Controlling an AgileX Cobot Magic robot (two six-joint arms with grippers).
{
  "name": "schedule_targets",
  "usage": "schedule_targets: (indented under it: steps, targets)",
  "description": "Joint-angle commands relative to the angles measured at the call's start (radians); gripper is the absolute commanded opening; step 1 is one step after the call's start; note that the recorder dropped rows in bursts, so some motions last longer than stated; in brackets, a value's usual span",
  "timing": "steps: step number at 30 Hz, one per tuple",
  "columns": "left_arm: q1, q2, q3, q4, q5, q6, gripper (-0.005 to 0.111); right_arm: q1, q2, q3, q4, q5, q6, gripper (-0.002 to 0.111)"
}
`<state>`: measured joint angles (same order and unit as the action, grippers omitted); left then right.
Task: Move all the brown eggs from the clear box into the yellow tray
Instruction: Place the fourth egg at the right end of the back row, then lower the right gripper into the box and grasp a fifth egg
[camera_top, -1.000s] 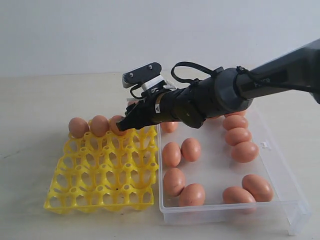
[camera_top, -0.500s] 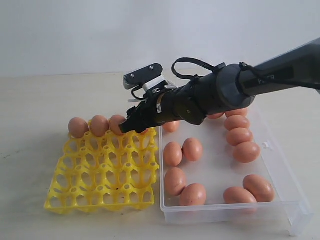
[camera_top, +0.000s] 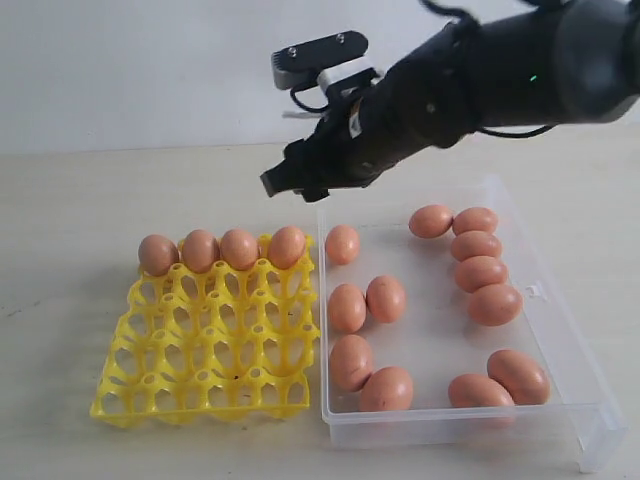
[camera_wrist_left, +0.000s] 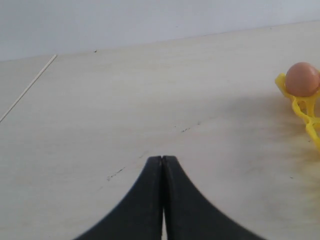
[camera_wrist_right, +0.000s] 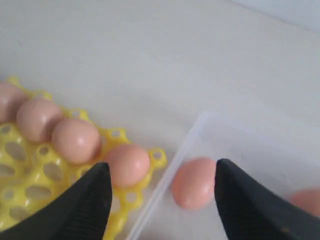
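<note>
Between picks, by the look of it: hovering with the right hand high above the far end of the seam where the yellow tray meets the clear box, spread wide and carrying nothing. Borne out through the right wrist view, looking down past both dark fingers onto the tray's corner cup and the box wall. Counting four brown eggs seated side by side along the tray's far row, with every other cup bare. Counting twelve more loose on the box floor: a lone egg in the far corner nearest the tray, just beside the end filled cup; two pairs down the tray side; a curved string of five along the far and outer sides; two at the near outer corner. Resting the left hand out of the work, pinched fully closed over bare bench, with only a corner of the tray in sight. Judging about a quarter of the job done. Next, most likely: coming down over a box egg, probably the lone one by the tray; setting the fingers either side of it, clear of the box wall; closing gently enough neither to crack it nor to squirt it out; then lifting over the rim to a free cup in the second row.
</note>
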<state>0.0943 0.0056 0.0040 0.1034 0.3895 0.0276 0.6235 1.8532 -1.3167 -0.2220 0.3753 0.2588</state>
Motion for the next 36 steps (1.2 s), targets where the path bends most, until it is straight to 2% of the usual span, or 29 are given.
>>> schedule_targets:
  steps: [1, 5, 10, 14, 25, 36]
  targets:
    - [-0.005, -0.006, -0.004, -0.002, -0.009, -0.006, 0.000, -0.032, -0.072, 0.003, 0.117, 0.328, -0.033, 0.058]
    - [-0.005, -0.006, -0.004, -0.002, -0.009, -0.006, 0.000, -0.075, -0.066, 0.003, 0.151, 0.446, -0.031, 0.058]
    - [-0.005, -0.006, -0.004, -0.002, -0.009, -0.006, 0.000, -0.117, -0.033, 0.003, 0.290, 0.447, -0.034, 0.058]
    - [-0.005, -0.006, -0.004, -0.002, -0.009, -0.006, 0.000, -0.119, 0.007, 0.003, 0.392, 0.449, -0.109, 0.058]
    - [-0.005, -0.006, -0.004, -0.002, -0.009, -0.006, 0.000, -0.119, 0.132, 0.003, 0.338, 0.396, -0.108, 0.058]
    - [-0.005, -0.006, -0.004, -0.002, -0.009, -0.006, 0.000, -0.152, 0.159, 0.003, 0.308, 0.329, -0.097, 0.058]
